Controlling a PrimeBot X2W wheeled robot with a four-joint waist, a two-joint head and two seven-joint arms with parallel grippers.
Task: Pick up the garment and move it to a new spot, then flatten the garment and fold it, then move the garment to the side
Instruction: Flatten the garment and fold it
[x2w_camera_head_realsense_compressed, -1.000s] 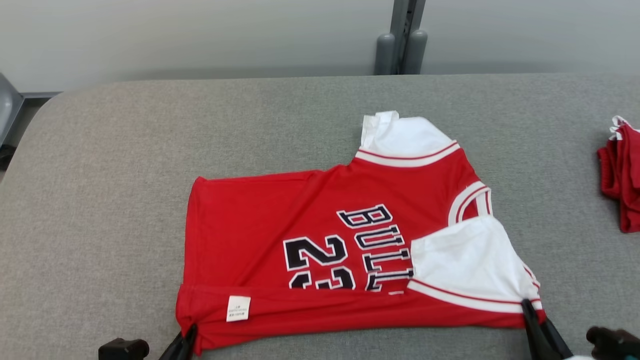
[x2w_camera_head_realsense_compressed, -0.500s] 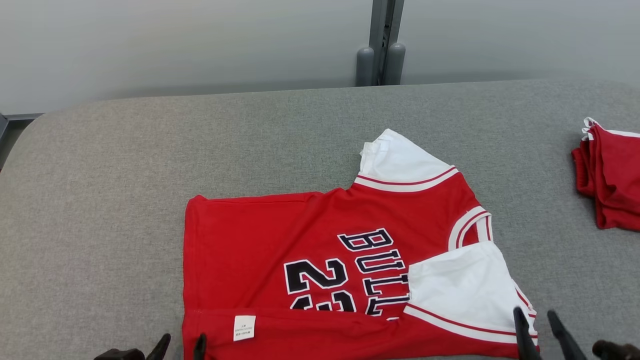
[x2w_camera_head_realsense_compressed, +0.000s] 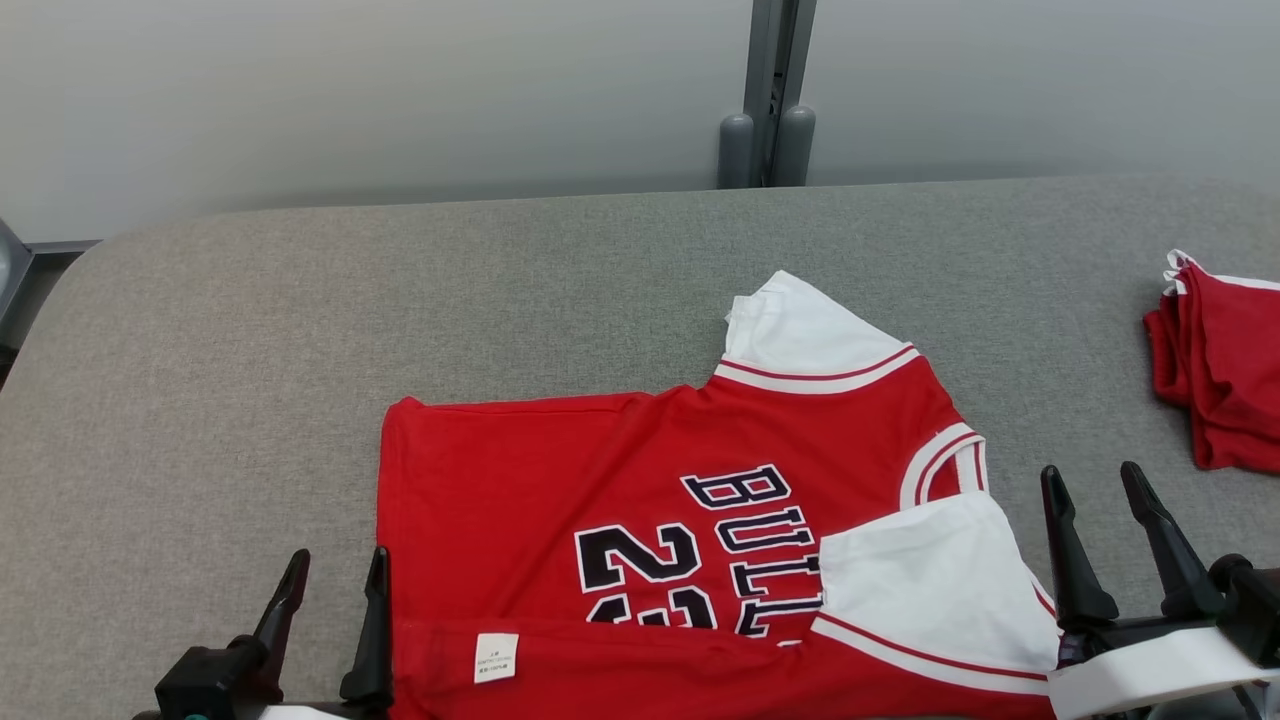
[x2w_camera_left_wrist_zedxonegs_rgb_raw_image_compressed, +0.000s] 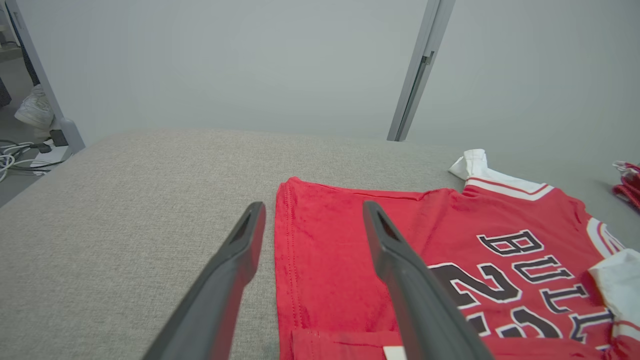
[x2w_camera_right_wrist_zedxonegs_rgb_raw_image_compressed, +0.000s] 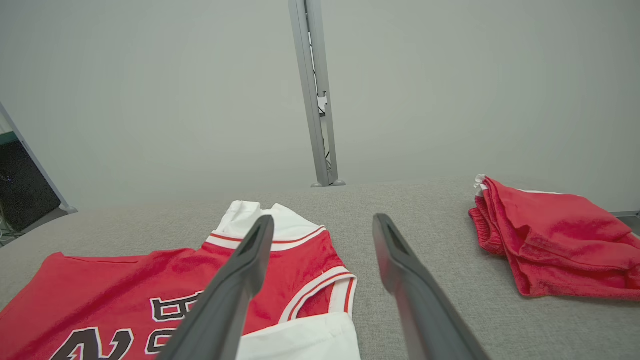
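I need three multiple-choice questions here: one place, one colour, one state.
1. The folded red garment lies where from the Bulls jersey? A. robot's right B. robot's left C. on top
2. The jersey's sleeves are: A. black B. white C. grey
3. The left gripper and right gripper are: A. shut on cloth B. open, empty C. shut, empty
Answers: A, it sits at the head view's right edge; B, both sleeves show white; B, fingers stand wide apart, gripping nothing.
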